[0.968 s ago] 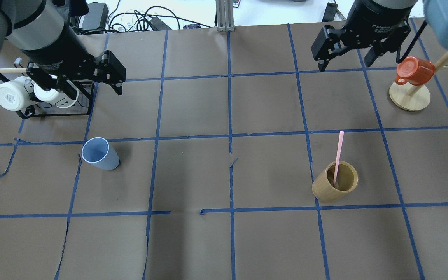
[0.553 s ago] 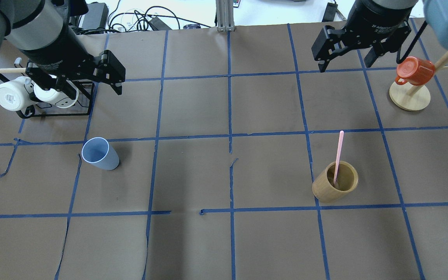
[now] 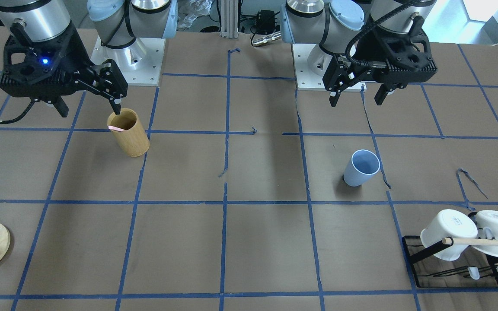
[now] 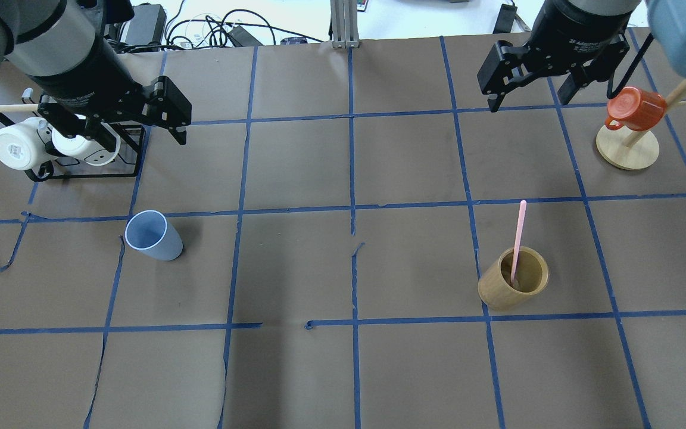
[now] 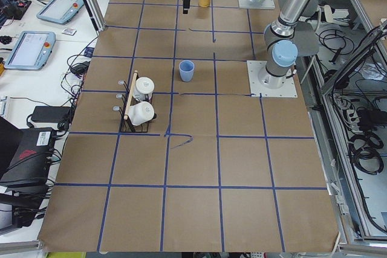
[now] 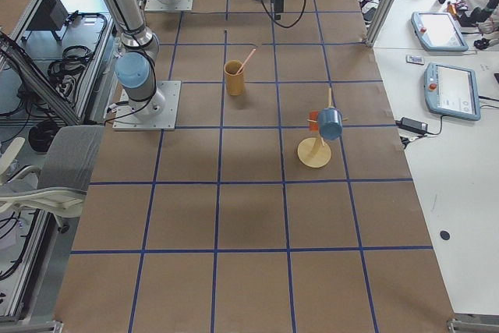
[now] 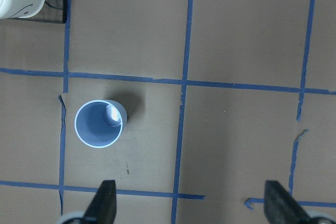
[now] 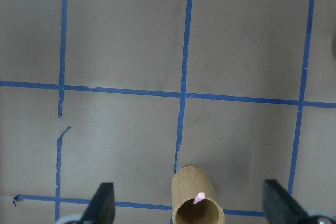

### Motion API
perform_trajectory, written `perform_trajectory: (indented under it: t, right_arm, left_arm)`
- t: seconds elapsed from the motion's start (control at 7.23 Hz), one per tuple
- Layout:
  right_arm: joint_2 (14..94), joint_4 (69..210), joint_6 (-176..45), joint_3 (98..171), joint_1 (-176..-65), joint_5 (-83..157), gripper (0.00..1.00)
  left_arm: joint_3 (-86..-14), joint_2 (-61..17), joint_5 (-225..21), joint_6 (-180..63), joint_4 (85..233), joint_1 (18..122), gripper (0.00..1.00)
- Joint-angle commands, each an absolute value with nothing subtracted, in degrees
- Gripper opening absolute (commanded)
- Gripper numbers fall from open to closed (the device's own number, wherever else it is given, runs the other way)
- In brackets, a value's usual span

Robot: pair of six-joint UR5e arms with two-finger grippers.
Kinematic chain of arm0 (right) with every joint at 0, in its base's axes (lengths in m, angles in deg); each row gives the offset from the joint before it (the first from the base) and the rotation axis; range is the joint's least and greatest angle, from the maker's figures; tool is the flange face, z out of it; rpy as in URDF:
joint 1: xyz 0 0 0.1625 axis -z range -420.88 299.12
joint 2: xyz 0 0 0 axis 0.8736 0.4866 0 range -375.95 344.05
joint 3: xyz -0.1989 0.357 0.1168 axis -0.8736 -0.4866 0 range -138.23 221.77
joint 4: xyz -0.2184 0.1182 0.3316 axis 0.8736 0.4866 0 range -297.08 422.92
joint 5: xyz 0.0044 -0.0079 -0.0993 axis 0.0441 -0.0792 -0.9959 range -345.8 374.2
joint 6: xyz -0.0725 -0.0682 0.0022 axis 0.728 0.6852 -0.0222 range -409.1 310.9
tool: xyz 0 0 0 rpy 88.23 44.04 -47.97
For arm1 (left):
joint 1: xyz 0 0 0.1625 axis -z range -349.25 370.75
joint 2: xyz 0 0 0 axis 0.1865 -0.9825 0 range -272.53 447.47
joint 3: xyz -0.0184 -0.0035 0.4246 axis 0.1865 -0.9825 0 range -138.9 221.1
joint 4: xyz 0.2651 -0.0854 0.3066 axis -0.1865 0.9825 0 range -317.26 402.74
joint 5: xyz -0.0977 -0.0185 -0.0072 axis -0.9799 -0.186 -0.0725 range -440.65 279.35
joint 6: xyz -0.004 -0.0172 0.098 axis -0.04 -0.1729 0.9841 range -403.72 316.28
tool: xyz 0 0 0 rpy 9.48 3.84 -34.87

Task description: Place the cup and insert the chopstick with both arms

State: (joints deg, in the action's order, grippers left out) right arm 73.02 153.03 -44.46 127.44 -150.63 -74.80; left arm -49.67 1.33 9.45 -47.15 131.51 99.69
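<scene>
Change slight: my left gripper (image 3: 355,103) and right gripper (image 4: 527,102) drifted a little, fingers spread wide, empty. Small pale blue plastic cup (image 4: 153,236) stayed upright, untouched, near left one. Thin pink chopstick (image 4: 518,238) stayed leaning in tan wooden cylinder (image 4: 513,278). No grasp yet.

two white mugs (image 4: 16,149) hang on a black rack (image 4: 90,174) near the table's (image 4: 295,369) left edge; an orange mug (image 4: 638,109) hangs on a wooden stand (image 4: 627,152) near its right.

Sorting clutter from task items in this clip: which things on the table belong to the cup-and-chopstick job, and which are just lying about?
Job: blue cup; pink chopstick, standing in the wooden cylinder.
Lying about: white mugs on the black rack; red mug on the wooden stand.
</scene>
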Motion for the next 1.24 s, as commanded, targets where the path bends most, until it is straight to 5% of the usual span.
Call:
perform_trajectory:
  t: [0.0, 0.83, 1.11]
  right_arm:
    - [73.09, 151.86, -44.44, 127.46, -150.62, -74.83, 1.00]
    - [73.09, 151.34, -44.18, 127.46, -150.62, -74.83, 1.00]
    - [71.95, 145.50, -44.18, 128.16, -148.87, -75.53, 1.00]
  left_arm:
    - [-49.69, 1.34, 9.44, -47.15, 131.50, 99.69, 1.00]
    - [-50.91, 0.12, 9.43, -46.62, 131.50, 99.26, 1.00]
    - [-59.03, -1.73, 10.05, -45.05, 128.98, 97.77, 1.00]
